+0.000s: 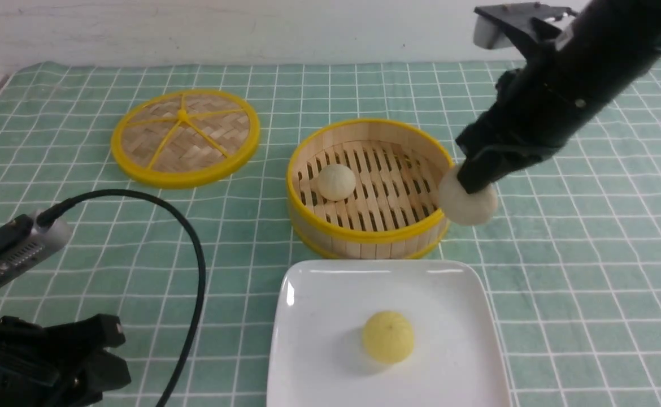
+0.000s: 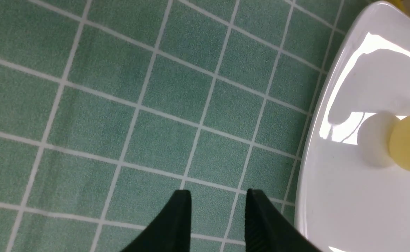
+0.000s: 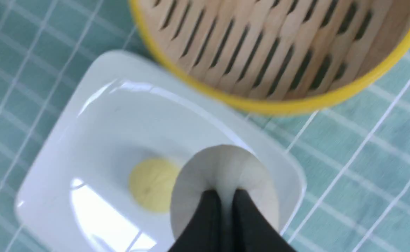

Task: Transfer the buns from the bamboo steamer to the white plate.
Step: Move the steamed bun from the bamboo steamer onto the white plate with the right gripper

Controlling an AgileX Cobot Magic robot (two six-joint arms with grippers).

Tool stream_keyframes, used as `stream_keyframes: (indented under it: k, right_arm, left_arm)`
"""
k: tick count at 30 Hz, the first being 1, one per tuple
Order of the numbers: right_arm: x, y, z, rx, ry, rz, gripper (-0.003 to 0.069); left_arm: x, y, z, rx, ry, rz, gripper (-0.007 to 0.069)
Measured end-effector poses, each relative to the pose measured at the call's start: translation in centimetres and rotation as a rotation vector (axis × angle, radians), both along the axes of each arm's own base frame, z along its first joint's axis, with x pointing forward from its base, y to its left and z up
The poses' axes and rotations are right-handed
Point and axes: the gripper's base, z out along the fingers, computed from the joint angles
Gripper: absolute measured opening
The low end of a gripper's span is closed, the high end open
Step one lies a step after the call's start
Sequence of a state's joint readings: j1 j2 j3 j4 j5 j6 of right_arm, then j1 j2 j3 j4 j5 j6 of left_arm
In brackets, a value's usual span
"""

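Observation:
One cream bun (image 1: 336, 181) lies on the slatted floor of the bamboo steamer (image 1: 364, 234), toward its left side. The second cream bun (image 1: 469, 204) hangs in the air just outside the steamer's right rim, with my right gripper (image 1: 474, 181) shut on its top. In the right wrist view that bun (image 3: 226, 168) is pinched by the right gripper (image 3: 226, 194) above a corner of the white plate (image 3: 96, 115). The white plate (image 1: 319, 294) sits in front of the steamer. My left gripper (image 2: 218, 194) is open over the cloth beside the plate (image 2: 348, 210), holding nothing.
A bright yellow bun (image 1: 388, 336) rests in the middle of the plate. The flat woven lid (image 1: 185, 135) lies at the back left on the green checked cloth. A black cable (image 1: 195, 254) loops from the left arm across the cloth left of the plate.

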State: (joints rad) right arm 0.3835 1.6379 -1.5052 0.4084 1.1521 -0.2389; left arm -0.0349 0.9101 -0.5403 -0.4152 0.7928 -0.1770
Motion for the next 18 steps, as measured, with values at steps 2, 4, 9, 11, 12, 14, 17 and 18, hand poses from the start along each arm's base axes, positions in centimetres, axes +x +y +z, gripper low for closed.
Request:
stream_keyframes:
  k: [2,4,9,11,12,14,17,18]
  right_arm:
    - [-1.9,-0.1,-1.3,0.018,0.014,-0.01,0.0025]
    - [-2.7,-0.1,-2.7,0.023,0.023,-0.026,0.0026]
    - [-3.8,1.0,-9.4,0.046,-0.027,-0.139,0.0051]
    - [-4.0,1.2,-12.7,0.026,-0.049,-0.185,0.009]
    - [-4.1,1.2,-13.7,0.016,-0.043,-0.195,0.0109]
    - [-4.0,1.3,-15.3,0.002,-0.041,-0.222,0.0163]
    - [-3.5,1.4,-16.0,0.022,-0.03,-0.278,0.0266]
    - [-3.4,1.3,-15.7,0.029,-0.025,-0.285,0.0316]
  left_arm:
    - [0.1,0.0,0.0,0.002,-0.008,0.003,0.0251]
    - [0.1,0.0,0.0,0.002,-0.008,0.003,0.0251]
    - [0.1,0.1,0.0,0.012,-0.014,0.003,0.0251]
    - [0.2,0.2,0.0,0.028,-0.02,0.0,0.0251]
    - [0.2,0.2,0.0,0.029,-0.02,0.0,0.0251]
    - [0.2,0.3,0.0,0.035,-0.021,-0.002,0.0251]
    - [0.2,0.3,0.0,0.039,-0.025,-0.002,0.0251]
    - [0.2,0.3,0.0,0.039,-0.025,-0.001,0.0251]
